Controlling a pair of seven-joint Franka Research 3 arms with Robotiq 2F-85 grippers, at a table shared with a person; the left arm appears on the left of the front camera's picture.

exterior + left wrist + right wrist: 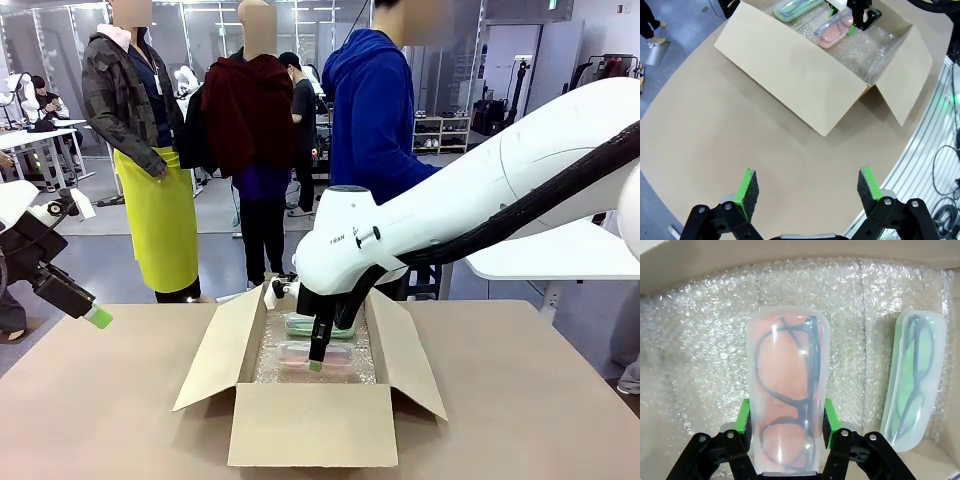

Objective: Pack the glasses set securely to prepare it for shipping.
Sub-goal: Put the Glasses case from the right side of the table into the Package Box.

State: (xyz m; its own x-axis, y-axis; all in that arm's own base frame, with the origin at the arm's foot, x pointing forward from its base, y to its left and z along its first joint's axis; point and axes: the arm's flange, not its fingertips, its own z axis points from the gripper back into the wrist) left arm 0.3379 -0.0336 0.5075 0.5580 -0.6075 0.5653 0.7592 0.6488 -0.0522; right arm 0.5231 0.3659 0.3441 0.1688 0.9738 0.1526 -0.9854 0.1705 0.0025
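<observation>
Right claw (785,420) clamped on pink case (785,365) in box (790,75); left claw (805,187) apart, outside flaps (900,95)

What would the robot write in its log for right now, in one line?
right tool: shut on pink case, in box | mint case: beside it on bubble wrap | left tool: open, over table, outside box

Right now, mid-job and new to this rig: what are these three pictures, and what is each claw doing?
Two white robot arms work at a table. The front view looks across it; the other two come from cameras on each wrist, looking along that gripper's green-padded fingers. An open cardboard box lined with bubble wrap holds a mint-green case and a pink case. The right gripper grips the pink case's sides inside the box. The left gripper is open, empty, above bare table.
</observation>
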